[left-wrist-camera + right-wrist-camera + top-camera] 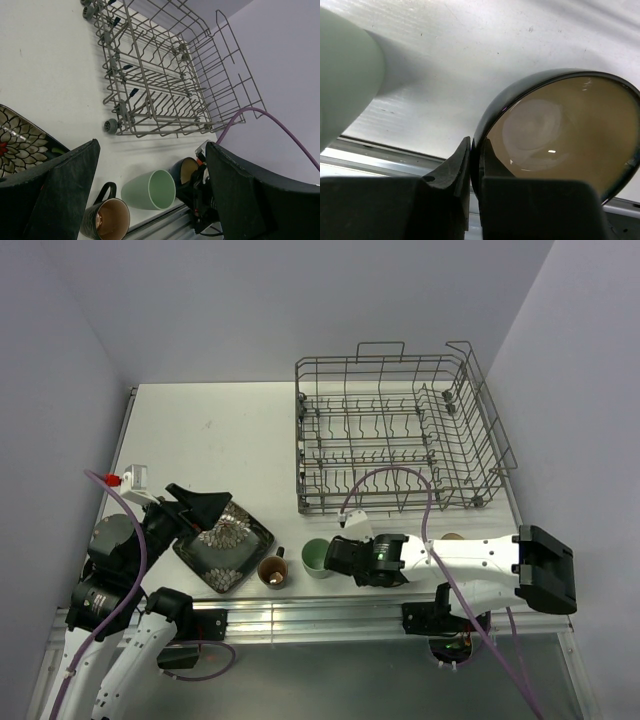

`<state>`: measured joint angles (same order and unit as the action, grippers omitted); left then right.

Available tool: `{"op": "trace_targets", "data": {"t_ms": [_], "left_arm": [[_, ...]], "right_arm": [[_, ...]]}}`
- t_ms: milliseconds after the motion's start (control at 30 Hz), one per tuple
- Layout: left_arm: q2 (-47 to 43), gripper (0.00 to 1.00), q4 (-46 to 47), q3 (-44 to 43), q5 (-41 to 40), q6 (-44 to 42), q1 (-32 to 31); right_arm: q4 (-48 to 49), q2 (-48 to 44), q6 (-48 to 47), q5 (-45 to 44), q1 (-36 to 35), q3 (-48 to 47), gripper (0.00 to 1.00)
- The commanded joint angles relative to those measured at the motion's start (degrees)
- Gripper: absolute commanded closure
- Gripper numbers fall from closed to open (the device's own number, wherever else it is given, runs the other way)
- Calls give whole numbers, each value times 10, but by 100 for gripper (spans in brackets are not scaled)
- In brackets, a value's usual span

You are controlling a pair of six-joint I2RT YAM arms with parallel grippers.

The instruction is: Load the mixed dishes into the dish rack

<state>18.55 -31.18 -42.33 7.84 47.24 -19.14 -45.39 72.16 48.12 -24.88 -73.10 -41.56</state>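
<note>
The dish rack (pixel 400 430), upper right, held nothing. Lower centre, the right gripper (pixel 475 165) clamped the rim of the dark bowl (pixel 560 135). The left gripper (pixel 152 150) gaped over the plate (pixel 222 545). The brown cup (pixel 273 571) and green cup (pixel 316 557) apparently waited.

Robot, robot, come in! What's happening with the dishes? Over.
Left gripper open by the square plate. Right gripper shut on the dark bowl rim. Dish rack holds nothing yet. Pale green cup sits close beside the bowl.
</note>
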Motion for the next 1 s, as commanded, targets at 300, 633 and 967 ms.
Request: {"op": "trace_targets", "data": {"t_ms": [300,633,967], "left_arm": [[3,7,10,8,23,-7,3],[95,10,75,14,13,-13,3],[215,17,-24,-128,10,43,3]], "right_arm": [[-160,-139,146,-53,-151,-132,100],[15,-283,-54,-133,-154,-278,100],[100,-166,-224,167,212,-391,100]]}}
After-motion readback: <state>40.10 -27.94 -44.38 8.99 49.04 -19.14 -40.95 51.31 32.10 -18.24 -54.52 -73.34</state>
